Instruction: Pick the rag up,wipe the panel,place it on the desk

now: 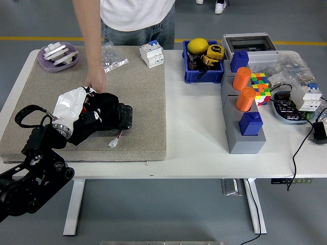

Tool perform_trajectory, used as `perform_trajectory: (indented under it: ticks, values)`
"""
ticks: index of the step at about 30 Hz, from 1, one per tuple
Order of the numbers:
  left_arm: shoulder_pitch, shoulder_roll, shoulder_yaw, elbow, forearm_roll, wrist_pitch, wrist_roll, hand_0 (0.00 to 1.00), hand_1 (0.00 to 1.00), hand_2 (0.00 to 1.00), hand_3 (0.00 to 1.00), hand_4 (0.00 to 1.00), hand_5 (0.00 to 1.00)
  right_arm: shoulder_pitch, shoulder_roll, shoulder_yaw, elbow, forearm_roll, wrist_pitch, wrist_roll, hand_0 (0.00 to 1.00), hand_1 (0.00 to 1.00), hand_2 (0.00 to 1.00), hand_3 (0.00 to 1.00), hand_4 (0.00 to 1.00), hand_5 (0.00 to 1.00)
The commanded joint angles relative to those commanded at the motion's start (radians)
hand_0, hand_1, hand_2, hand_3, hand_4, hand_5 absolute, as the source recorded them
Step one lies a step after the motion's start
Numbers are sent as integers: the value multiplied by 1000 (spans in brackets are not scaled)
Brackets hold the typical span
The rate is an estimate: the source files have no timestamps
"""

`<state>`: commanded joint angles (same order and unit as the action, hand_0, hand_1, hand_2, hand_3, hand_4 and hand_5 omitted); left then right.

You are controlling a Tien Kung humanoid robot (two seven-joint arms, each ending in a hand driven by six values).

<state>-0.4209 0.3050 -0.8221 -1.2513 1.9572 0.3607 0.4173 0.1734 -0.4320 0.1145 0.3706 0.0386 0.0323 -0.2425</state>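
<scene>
The black panel [124,116] lies on the tan mat [145,97] at the table's left; only its right end shows. My left hand [88,106], white-backed with dark fingers, is shut on the black rag [103,108] and presses it on the panel's middle. A person's hand [95,80] reaches down from the far side and rests at the panel's far edge, just above the rag. A white connector [113,143] on red wires pokes out below the panel. My right arm is out of view.
A purple dish [57,57], a bag of small parts [113,57] and a circuit breaker [152,53] sit at the mat's far edge. A blue bin [203,65], a grey block with orange cylinders [245,99] and a colour cube [259,87] stand at the right.
</scene>
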Motion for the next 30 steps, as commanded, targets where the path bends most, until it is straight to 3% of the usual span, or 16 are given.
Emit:
perform_trajectory:
  ticks: [7, 13, 19, 30]
  values:
    - [-27, -17, 87, -53, -14, 2, 8, 184, 240, 555, 544, 291, 2, -2, 2, 4, -1, 1, 1, -3, 763, 702, 711, 685, 998, 521]
    - [-32, -26, 123, -59, -19, 6, 9, 184, 240, 554, 544, 292, 2, -2, 4, 11, -3, 0, 0, -8, 763, 702, 711, 685, 998, 521]
    - [-28, -21, 102, -45, -13, 13, 10, 184, 240, 554, 546, 293, 2, -6, 5, 15, -4, -1, 1, -11, 764, 702, 712, 686, 998, 521]
    - [5, 13, 13, 26, 11, 26, 1, 184, 239, 552, 543, 285, 2, -7, 6, 9, -3, 6, 2, -7, 764, 702, 711, 684, 998, 522]
